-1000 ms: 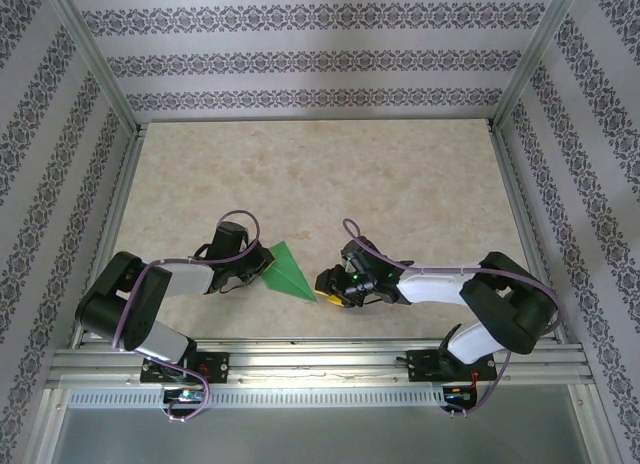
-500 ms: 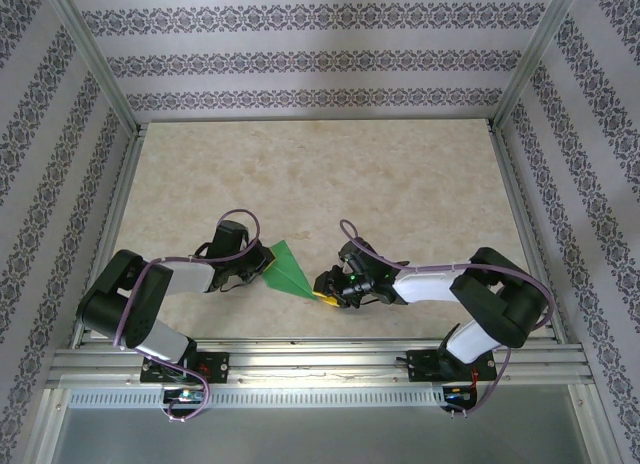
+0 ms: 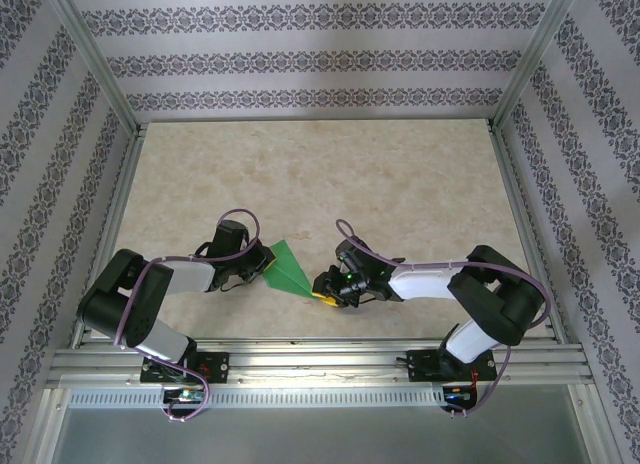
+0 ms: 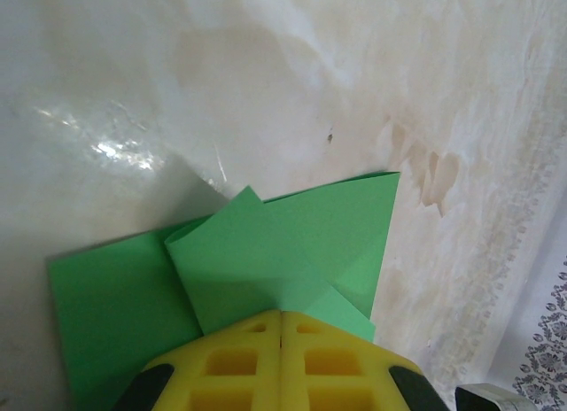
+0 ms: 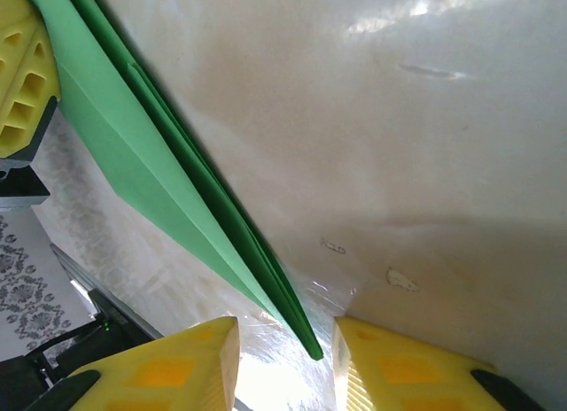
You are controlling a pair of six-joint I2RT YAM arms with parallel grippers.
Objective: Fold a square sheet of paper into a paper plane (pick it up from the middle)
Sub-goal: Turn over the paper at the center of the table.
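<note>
I see one paper plane (image 3: pixel 290 272), close to the near edge of the table (image 3: pixel 400 174), a little left of its middle; its long axis runs slanted, the wide tail toward the left edge, the sharp tip toward the near right corner; my left gripper (image 3: pixel 262 267) is pinched on the tail; the tip lies between the fingers (image 5: pixel 168 367) of my right gripper (image 3: pixel 324 291), which stand narrowly apart; toward the far edge the surface gives much room.

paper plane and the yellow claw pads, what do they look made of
Paper plane: thin matte green paper, judging by its sharp creases and layered edges. Right claw's pads: yellow, probably moulded rubber or plastic, judging by the recessed pockets; the look leaves it open.
</note>
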